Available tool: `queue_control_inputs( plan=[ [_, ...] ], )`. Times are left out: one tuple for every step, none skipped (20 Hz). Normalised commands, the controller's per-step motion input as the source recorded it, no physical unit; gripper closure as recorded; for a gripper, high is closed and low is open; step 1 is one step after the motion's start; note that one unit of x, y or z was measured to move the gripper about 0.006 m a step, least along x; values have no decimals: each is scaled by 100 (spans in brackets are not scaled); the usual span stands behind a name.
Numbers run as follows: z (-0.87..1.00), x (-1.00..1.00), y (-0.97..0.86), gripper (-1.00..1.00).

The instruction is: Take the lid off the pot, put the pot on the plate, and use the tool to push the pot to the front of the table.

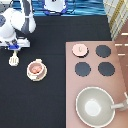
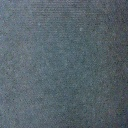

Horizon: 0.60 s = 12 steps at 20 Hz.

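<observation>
The pale-pink pot (image 1: 35,69) with its reddish-brown inside sits on the cream plate (image 1: 41,76) on the black table (image 1: 55,100), left of centre. Its lid (image 1: 79,49) lies on the stove's top-left burner spot. The cream tool (image 1: 14,60) lies on the table up and to the left of the pot, its handle pointing toward the exterior view's top. My gripper (image 1: 13,48) hangs right over the handle's end, nearest to the tool. The wrist view shows only the dark table surface (image 2: 64,64).
A pinkish-brown stove (image 1: 120,75) fills the exterior view's right side, with three bare black burners (image 1: 102,51). A large grey-beige sink basin with a tap is at the bottom right.
</observation>
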Motion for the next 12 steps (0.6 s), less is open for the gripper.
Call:
queue_control_inputs(
  plan=[
    [-1, -23, -25, 100],
    [0, -23, -23, 100],
    [10, -17, -16, 100],
    [23, -16, -9, 100],
    [41, -13, 0, 100],
    [65, -8, 0, 100],
    [75, -16, 3, 100],
    [75, -17, 3, 100],
    [73, -18, 1, 100],
    [73, -18, 3, 100],
    [74, -18, 7, 100],
    [75, -18, 10, 100]
  ],
)
